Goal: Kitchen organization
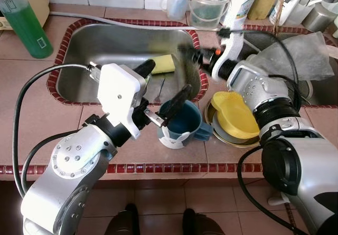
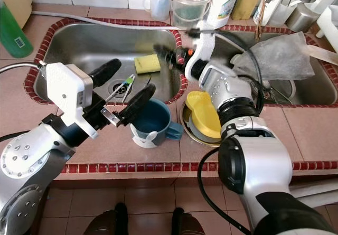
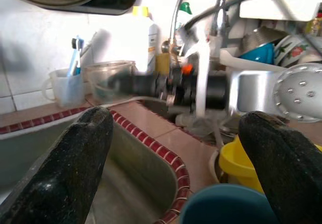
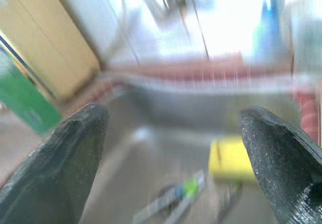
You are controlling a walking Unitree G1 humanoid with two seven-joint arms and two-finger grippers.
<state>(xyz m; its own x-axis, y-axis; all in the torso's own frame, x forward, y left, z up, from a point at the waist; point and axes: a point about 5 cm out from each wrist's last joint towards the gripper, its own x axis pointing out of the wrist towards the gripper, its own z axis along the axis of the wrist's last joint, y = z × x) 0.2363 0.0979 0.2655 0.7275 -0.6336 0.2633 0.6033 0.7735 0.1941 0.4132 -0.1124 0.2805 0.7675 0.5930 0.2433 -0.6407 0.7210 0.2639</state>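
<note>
A dark blue mug [image 1: 179, 121] stands on the tiled counter just in front of the steel sink [image 1: 79, 82]. My left gripper [image 1: 169, 76] is open above the mug's rim and the sink's near edge, nothing between its fingers. Beside the mug, a yellow bowl [image 1: 235, 113] rests tilted on a metal plate. My right gripper [image 2: 166, 53], blurred, reaches over the sink's right side near a yellow sponge [image 2: 147, 63]. Its wrist view shows the fingers [image 4: 65, 158] wide apart above the sponge [image 4: 231, 158] and a pair of tongs with a green end [image 4: 176, 199].
A green bottle [image 1: 24, 21] stands at the back left. A clear plastic cup [image 1: 207, 8] and a white mug with brushes [image 1: 177, 2] line the wall. A crumpled plastic bag [image 1: 301, 55] lies over the second basin at the right. A person's shoes [image 1: 124, 222] are below the counter.
</note>
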